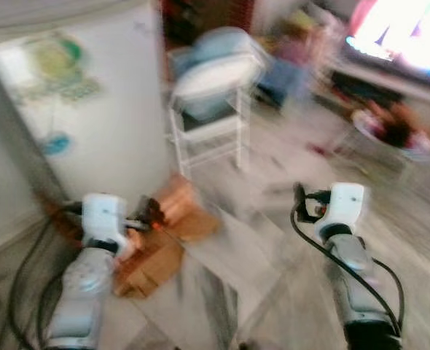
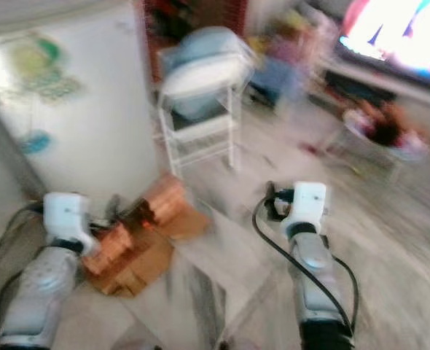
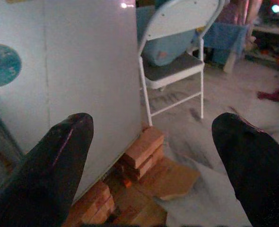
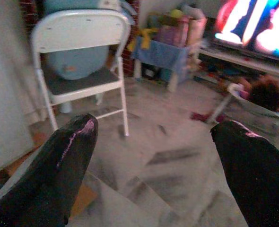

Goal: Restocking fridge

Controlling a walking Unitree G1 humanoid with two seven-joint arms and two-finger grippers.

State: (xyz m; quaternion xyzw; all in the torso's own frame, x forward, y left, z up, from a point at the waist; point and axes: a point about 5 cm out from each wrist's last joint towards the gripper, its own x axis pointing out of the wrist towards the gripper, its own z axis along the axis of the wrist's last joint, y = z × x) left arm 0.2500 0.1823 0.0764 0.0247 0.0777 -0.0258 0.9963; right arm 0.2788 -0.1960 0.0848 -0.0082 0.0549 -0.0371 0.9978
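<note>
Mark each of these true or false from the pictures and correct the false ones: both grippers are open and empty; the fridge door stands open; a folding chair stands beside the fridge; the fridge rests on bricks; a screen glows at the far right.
1. Both grippers are open and empty. True: the left gripper and the right gripper each hold their fingers wide apart with nothing between them.
2. The fridge door stands open. False: the fridge shows a closed white front.
3. A folding chair stands beside the fridge. True: the white chair is just to its right.
4. The fridge rests on bricks. True: bricks sit under its corner.
5. The screen at the far right is dark. False: the screen glows brightly.
</note>
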